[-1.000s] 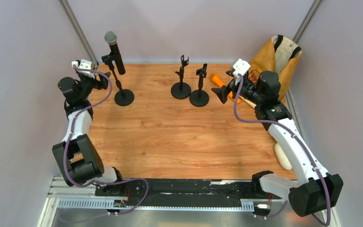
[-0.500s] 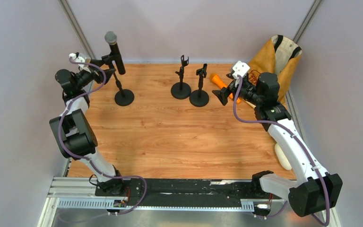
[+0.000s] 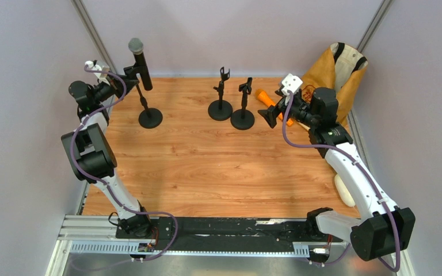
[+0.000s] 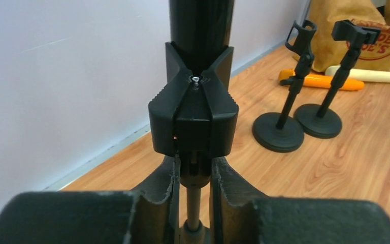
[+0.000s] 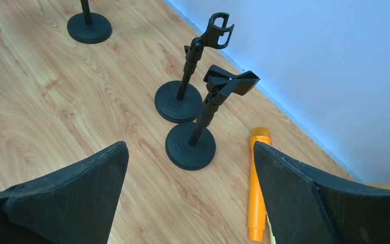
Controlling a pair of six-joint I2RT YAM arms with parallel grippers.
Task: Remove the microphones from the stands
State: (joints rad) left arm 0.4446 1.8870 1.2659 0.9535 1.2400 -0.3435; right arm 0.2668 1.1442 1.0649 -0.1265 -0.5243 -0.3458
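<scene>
At the wooden surface's (image 3: 207,167) far left corner, the left gripper (image 4: 193,170) pinches the thin black stand neck (image 4: 193,206) beneath the clip-held black handheld microphone (image 3: 141,66) — a careless pull could topple the lot. Opposite, the right gripper (image 5: 189,152) hangs wide open.

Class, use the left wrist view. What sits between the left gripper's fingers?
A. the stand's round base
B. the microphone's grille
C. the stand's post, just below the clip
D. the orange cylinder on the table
C: the left gripper has its fingers pressed on either side of the stand's post, right under the clip that holds the microphone.
</scene>
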